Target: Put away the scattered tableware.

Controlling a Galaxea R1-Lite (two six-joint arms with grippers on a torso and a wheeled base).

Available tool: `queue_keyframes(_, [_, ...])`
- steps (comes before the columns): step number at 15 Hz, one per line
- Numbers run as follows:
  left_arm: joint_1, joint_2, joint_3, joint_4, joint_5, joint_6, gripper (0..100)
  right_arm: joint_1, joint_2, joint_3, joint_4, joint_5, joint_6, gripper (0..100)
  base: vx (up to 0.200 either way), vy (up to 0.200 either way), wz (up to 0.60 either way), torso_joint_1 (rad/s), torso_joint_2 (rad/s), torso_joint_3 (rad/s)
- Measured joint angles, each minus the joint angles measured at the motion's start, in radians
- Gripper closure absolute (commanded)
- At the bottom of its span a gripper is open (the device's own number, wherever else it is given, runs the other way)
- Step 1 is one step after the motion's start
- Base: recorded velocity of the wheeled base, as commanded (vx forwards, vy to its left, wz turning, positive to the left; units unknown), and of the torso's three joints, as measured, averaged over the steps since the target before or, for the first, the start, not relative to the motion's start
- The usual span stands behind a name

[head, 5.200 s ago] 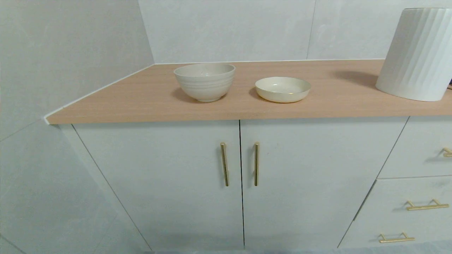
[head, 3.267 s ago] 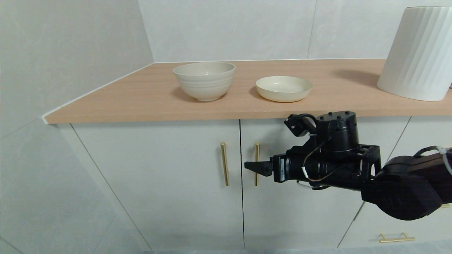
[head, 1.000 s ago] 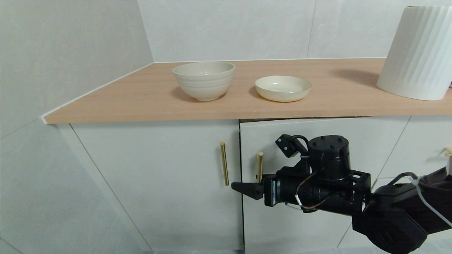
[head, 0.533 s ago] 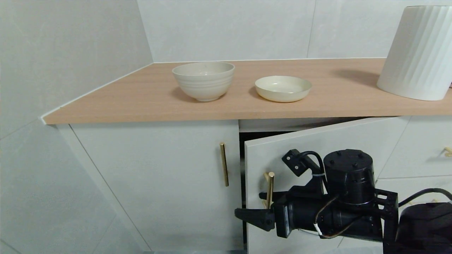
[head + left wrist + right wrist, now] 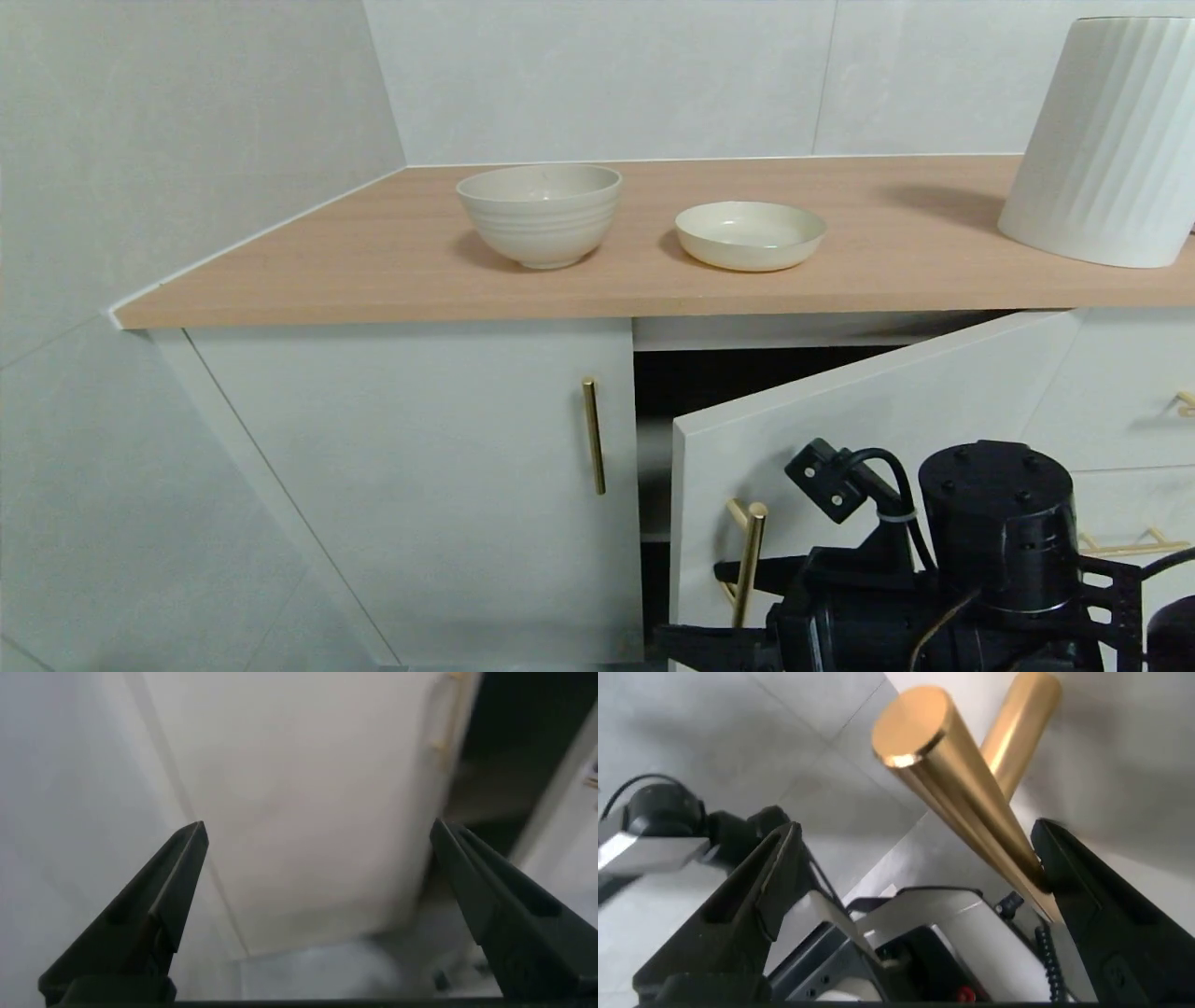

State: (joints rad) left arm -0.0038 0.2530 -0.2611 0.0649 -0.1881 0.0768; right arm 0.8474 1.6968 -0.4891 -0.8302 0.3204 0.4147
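A deep cream bowl [image 5: 540,213] and a shallow cream dish [image 5: 750,233] stand side by side on the wooden countertop [image 5: 373,271]. Below them the right cabinet door [image 5: 840,411] hangs partly open, showing a dark interior [image 5: 747,378]. My right gripper [image 5: 691,605] is low in front of that door, open, with the door's gold handle [image 5: 747,565] between its fingers. The right wrist view has the handle [image 5: 962,784] up close against one finger of the right gripper [image 5: 915,835]. My left gripper [image 5: 318,831] is open and holds nothing, facing the left door [image 5: 308,812].
The left cabinet door [image 5: 420,467] is closed, its gold handle [image 5: 593,434] beside the gap. A tall white ribbed container [image 5: 1102,140] stands at the counter's right end. Drawers with gold handles [image 5: 1130,541] lie right of the open door. Tiled walls close off the left.
The right cabinet door has swung further open. My right gripper has moved back toward me with the handle between its fingers.
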Motion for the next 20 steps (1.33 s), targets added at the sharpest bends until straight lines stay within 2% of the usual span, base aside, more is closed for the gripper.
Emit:
queue_keyframes(2, [-0.005, 0.201, -0.075, -0.010, -0.044, 0.012, 0, 0.002, -0.021, 0.018, 0.003, 0.000, 0.000, 0, 0.000, 0.000, 0.00, 0.000, 0.00, 0.000])
queue_keyframes(4, [-0.032, 0.410, -0.141, -0.063, -0.067, 0.019, 0, 0.003, -0.039, 0.026, 0.005, -0.001, 0.001, 0, 0.000, 0.000, 0.00, 0.000, 0.00, 0.000])
queue_keyframes(7, [-0.139, 0.648, -0.203, -0.184, -0.066, 0.022, 0, 0.003, -0.049, 0.036, 0.003, -0.003, 0.000, 0, 0.000, 0.000, 0.00, 0.000, 0.00, 0.000])
queue_keyframes(9, [-0.218, 0.747, -0.230, -0.202, -0.055, 0.017, 0, 0.004, -0.052, 0.037, 0.003, -0.004, 0.000, 0, 0.000, 0.000, 0.00, 0.000, 0.00, 0.000])
queue_keyframes(10, [-0.261, 0.791, -0.244, -0.206, -0.054, 0.012, 100, 0.004, -0.053, 0.037, 0.003, -0.004, 0.000, 0, 0.000, 0.000, 0.00, 0.000, 0.00, 0.000])
queue_keyframes(13, [-0.367, 0.895, -0.288, -0.208, -0.036, -0.010, 100, 0.004, -0.056, 0.041, 0.002, -0.004, -0.001, 0, 0.000, 0.000, 0.00, 0.000, 0.00, 0.000])
queue_keyframes(16, [-0.447, 0.981, -0.340, -0.219, -0.032, -0.069, 100, 0.004, -0.059, 0.044, 0.002, -0.005, -0.001, 0, 0.000, 0.000, 0.00, 0.000, 0.00, 0.000])
queue_keyframes(18, [-0.480, 1.054, -0.354, -0.286, -0.032, -0.079, 100, 0.004, -0.062, 0.045, 0.002, -0.006, -0.001, 0, 0.000, 0.000, 0.00, 0.000, 0.00, 0.000])
queue_keyframes(20, [-0.516, 1.155, -0.360, -0.419, -0.032, -0.082, 100, 0.004, -0.065, 0.046, 0.003, -0.006, 0.000, 0, 0.000, 0.000, 0.00, 0.000, 0.00, 0.000])
